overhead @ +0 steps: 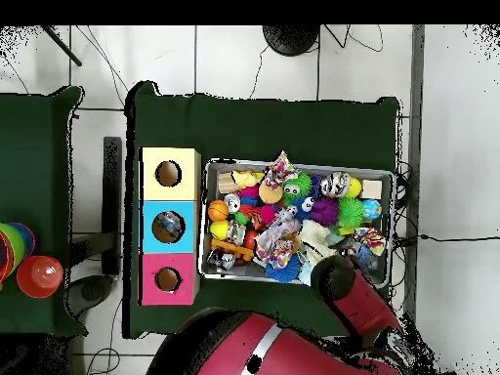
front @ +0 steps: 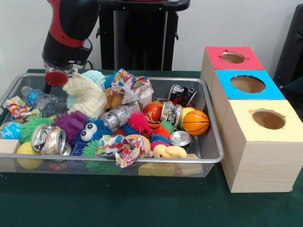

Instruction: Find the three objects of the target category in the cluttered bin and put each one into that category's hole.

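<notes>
Front view: a clear plastic bottle [front: 41, 100] lies on its side in the wire bin's [front: 208, 159] far-left corner, long axis running from 10 to 4 o'clock, blue label band toward 10. The claw [front: 56, 77] hovers just beyond it, at about 1 o'clock from the bottle. Whether the claw is wide or narrow cannot be told.

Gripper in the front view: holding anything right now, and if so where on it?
Cannot be told. The gripper sits low over the bin's far left corner by a clear plastic bottle, but its fingertips are hidden.
</notes>
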Available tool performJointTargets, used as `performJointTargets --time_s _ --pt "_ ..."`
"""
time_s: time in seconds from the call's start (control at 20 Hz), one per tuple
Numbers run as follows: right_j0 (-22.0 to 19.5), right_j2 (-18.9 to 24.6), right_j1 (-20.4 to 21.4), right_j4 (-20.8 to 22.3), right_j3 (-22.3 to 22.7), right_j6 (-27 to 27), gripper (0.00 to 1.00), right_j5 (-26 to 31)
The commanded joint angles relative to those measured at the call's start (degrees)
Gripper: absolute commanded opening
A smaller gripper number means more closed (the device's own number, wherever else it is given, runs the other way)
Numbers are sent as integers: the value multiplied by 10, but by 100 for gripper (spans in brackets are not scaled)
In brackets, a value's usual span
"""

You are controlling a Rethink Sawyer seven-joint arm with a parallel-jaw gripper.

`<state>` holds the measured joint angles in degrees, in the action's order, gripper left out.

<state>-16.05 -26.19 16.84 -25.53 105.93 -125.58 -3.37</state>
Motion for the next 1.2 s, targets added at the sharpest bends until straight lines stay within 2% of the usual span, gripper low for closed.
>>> performJointTargets --time_s 0.05,0.25,0.45,0.8,1.2 --pt "11 52 23 -25 1 -96 0 110" --pt "-5 59 54 6 6 -68 0 111" --pt "-29 66 112 37 44 -44 0 109" --pt "-45 57 204 73 80 -15 0 160" --pt "-16 20 271 103 80 -15 0 233"
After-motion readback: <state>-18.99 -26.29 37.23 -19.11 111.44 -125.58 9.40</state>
